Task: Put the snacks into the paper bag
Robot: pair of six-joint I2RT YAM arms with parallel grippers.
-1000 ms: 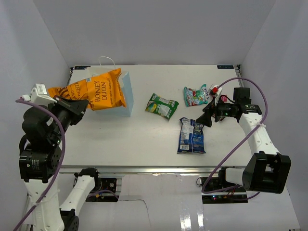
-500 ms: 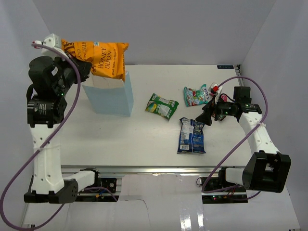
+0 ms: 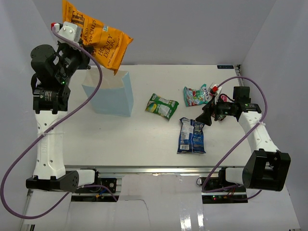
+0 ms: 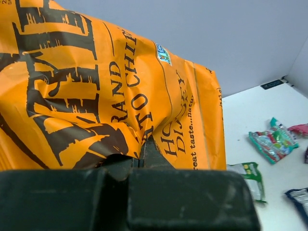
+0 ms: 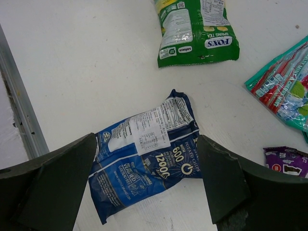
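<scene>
Light blue and upright, the paper bag (image 3: 113, 98) stands on the white table (image 3: 120, 139), and we place everything by it. Above its open top hangs the orange bag (image 3: 103, 41), tilted, one lower corner pointing down toward the opening without touching it. The left gripper (image 4: 142, 151) has its fingers clamped together on this packet. Well to the right of the paper bag and slightly nearer us lies the blue-white bag (image 3: 191, 136), flat on the table. The right gripper (image 5: 147, 138) hovers over it, fingers spread wide, holding nothing. The green bag (image 3: 162, 106) lies closest to the paper bag's right side. Farther right we see the teal-red bag (image 3: 195, 96), and beyond it the purple pack (image 5: 288, 161).
</scene>
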